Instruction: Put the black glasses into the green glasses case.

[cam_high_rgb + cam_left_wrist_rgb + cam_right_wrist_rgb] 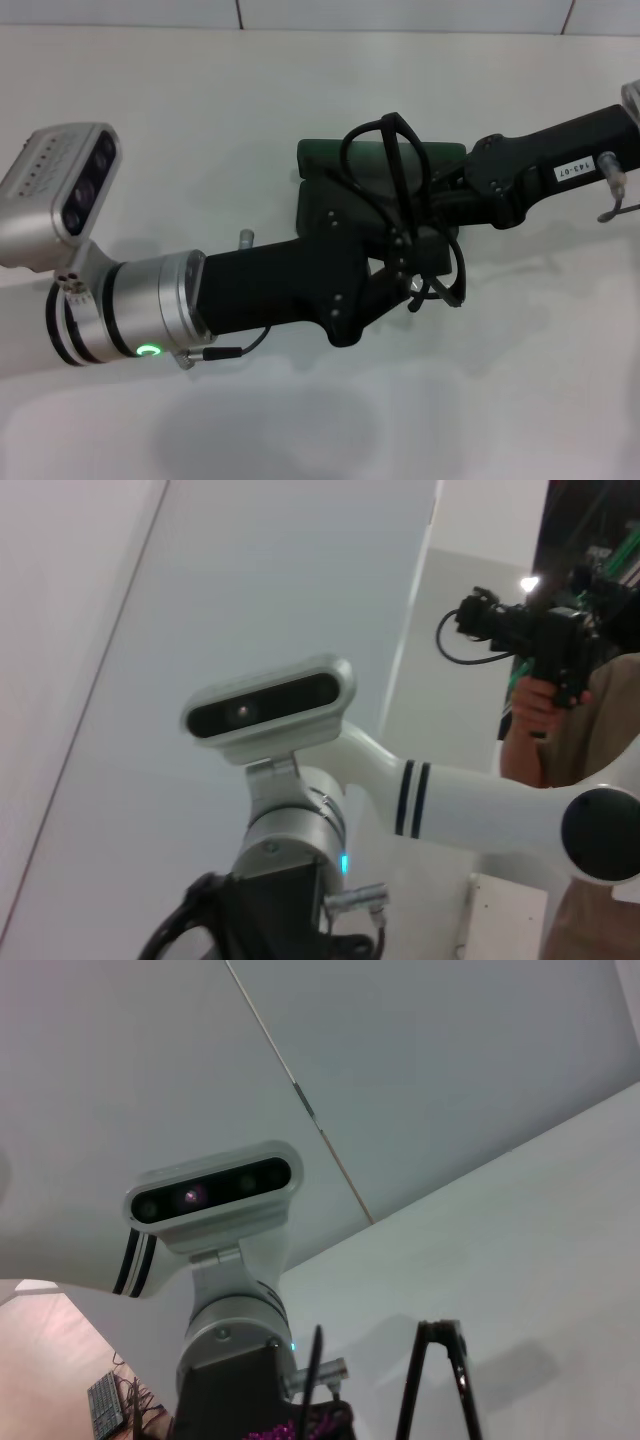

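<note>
The black glasses (pixel 391 160) are held tilted in the air where my two grippers meet, just above the green glasses case (pixel 325 156). The case lies on the white table and is mostly hidden behind the grippers. My left gripper (pixel 395 248) reaches in from the left and my right gripper (pixel 442 200) from the right, both against the glasses. I cannot tell which one grips them. Slim black parts of the glasses show in the right wrist view (pixel 440 1380), and a black loop shows in the left wrist view (pixel 175 935).
The white table (pixel 200 110) spreads around the case, with a tiled wall at its far edge. The left wrist view shows the right arm's wrist camera (pixel 265 705) and a person with a camera rig (pixel 545 640) behind. The right wrist view shows the left arm's wrist camera (pixel 215 1192).
</note>
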